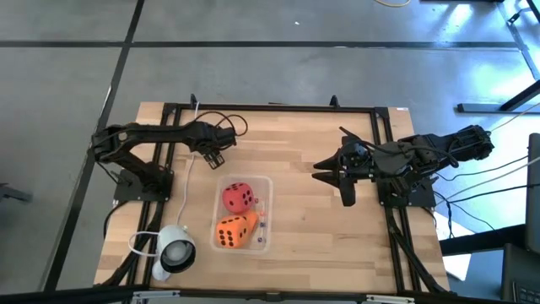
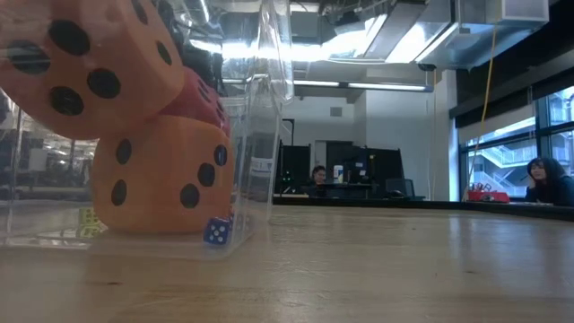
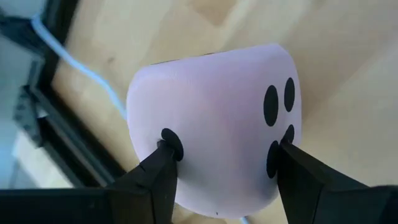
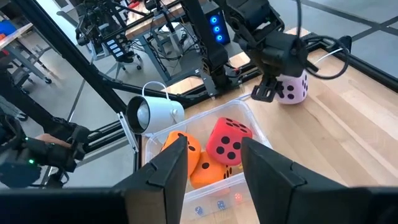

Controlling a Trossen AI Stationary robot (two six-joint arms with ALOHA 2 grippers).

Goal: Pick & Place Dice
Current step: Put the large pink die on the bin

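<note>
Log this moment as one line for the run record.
left gripper: shut on pink die | bin: red die, orange dice inside | right gripper: open, waiting

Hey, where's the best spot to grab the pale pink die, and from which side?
Across two opposite flat faces, near mid-height, coming down from above. The pink die is held above bare table just outside the clear bin, and the left tool already straddles it that way. It looks soft, so squeeze lightly.

bright even daylight, ceiling lights glaring in low view, nearest dice blurred, soft shadows
</note>
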